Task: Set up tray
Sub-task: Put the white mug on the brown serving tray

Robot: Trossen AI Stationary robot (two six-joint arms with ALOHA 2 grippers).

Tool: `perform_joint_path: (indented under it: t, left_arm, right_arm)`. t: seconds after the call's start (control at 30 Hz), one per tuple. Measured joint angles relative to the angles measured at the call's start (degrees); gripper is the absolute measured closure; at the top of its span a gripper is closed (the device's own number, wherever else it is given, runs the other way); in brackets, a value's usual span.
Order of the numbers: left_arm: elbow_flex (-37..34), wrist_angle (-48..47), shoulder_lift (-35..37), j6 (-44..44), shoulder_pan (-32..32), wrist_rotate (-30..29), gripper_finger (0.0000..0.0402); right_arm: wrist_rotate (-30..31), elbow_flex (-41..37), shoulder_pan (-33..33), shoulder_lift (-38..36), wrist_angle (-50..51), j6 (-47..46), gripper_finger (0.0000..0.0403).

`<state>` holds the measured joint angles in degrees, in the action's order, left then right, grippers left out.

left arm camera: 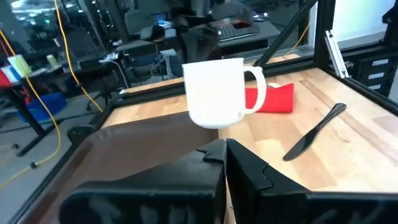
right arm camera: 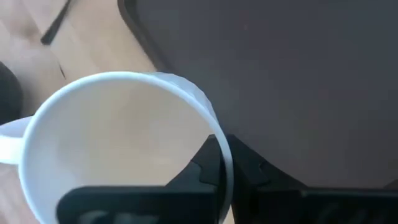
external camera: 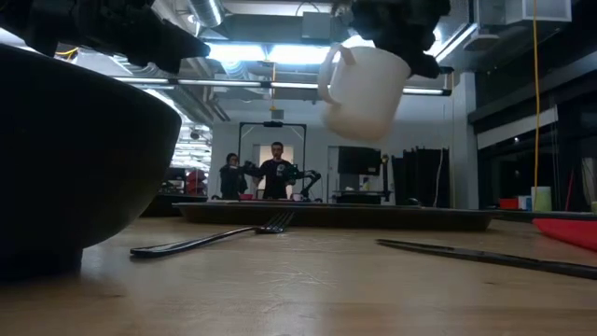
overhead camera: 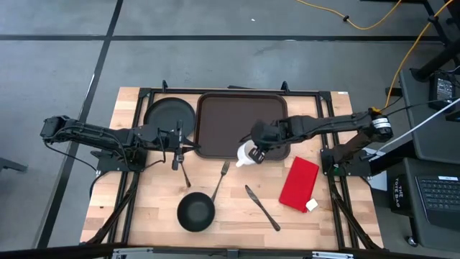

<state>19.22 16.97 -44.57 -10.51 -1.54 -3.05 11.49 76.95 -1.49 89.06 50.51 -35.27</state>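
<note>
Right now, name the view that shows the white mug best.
The left wrist view: the white mug shows whole, handle included, lifted above the tray. The low view shows it from below. The right wrist view shows its open mouth and part of the handle, the rim in the right pincer. The high view shows it small.

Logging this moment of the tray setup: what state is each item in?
White mug: lifted, tilted, held by its rim.
Tray: empty, flat on table.
Right claw: shut on the mug.
Left claw: shut, empty.
Black bowl: upright, empty.
</note>
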Motion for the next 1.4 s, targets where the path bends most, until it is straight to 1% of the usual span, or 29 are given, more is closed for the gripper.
perform_joint_path:
  t: [0.13,0.37,0.47,0.6,0.73,0.83,1.0,1.17,1.3,1.4]
  left_arm:
    - [0.0,0.2,0.0,1.2,0.0,-4.0,0.0373]
    - [0.0,2.8,0.0,1.4,0.0,-9.9,0.0299]
    - [0.0,4.4,-0.5,1.7,0.0,-11.0,0.0273]
    - [0.0,5.8,-1.1,1.6,0.0,-10.8,0.0252]
    - [0.0,8.2,-2.4,5.8,0.0,-9.3,0.0245]
    - [0.1,10.9,-5.9,7.3,0.0,-9.5,0.0245]
    - [2.7,17.3,-15.4,7.1,0.0,-14.6,0.0244]
    - [9.0,17.1,-23.4,3.6,0.0,-17.0,0.0244]
    - [12.9,17.1,-27.6,1.9,0.0,-20.9,0.0244]
    - [14.8,17.1,-30.0,1.5,0.0,-21.7,0.0244]
  right_arm:
    - [1.9,0.2,2.6,0.0,-2.2,3.6,0.0391]
    - [3.0,0.2,7.1,0.1,-7.1,8.8,0.0391]
    - [3.9,0.2,9.1,0.2,-12.1,11.7,0.0391]
    - [0.9,0.2,12.0,0.2,-16.9,13.6,0.0391]
    - [0.6,0.2,13.8,0.2,-16.8,13.7,0.0391]
    - [0.6,0.2,14.4,0.2,-17.7,13.7,0.0391]
    - [0.8,0.2,14.8,0.2,-18.6,14.5,0.0391]
    - [0.9,0.2,14.8,0.2,-18.6,14.4,0.0391]
    - [0.9,0.2,14.8,0.2,-18.6,14.5,0.0391]
    - [0.9,0.2,14.8,0.2,-18.6,14.6,0.0391]
